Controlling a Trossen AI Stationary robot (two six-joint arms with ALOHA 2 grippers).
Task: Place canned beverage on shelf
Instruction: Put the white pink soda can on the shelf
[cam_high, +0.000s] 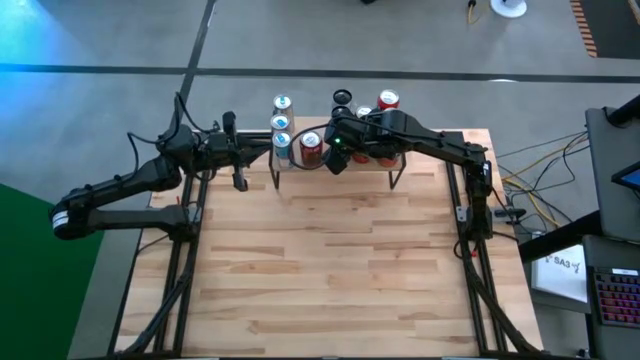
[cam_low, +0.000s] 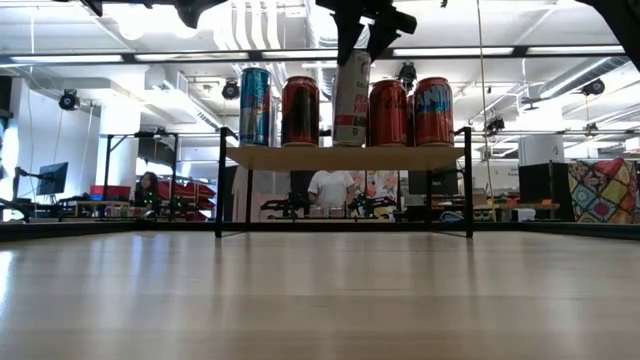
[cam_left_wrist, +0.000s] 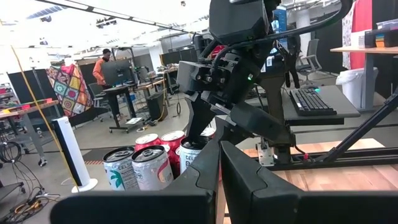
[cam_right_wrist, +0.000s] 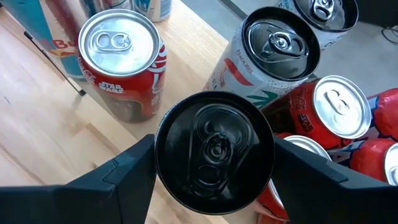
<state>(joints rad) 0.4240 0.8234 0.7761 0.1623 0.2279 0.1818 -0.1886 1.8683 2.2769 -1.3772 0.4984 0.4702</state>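
The shelf (cam_low: 300, 158), a low plank on black legs, stands at the table's far middle and carries several cans. My right gripper (cam_right_wrist: 214, 155) reaches down over it, its fingers on either side of a tall pale can with a black top (cam_low: 352, 100). This can stands in the row between two red cans (cam_low: 300, 110) (cam_low: 388, 112), its base at the plank. My left gripper (cam_high: 240, 178) hovers shut and empty left of the shelf. My right gripper has the black-topped can (cam_right_wrist: 214, 152) between its two fingers (cam_right_wrist: 127, 168), which lie against opposite sides of the can's upper part. The fingers slant down from above and from the right. The can is nearly upright, its bottom (cam_low: 350, 143) at the shelf's plank.
A red Star Wars can (cam_right_wrist: 121, 62) and a white can with a black top (cam_right_wrist: 273, 56) stand close beside the held can, with more red cans (cam_right_wrist: 336, 106) behind. A blue can (cam_low: 255, 105) stands at the shelf's left end. The tabletop (cam_high: 330, 270) in front of the shelf is bare wood.
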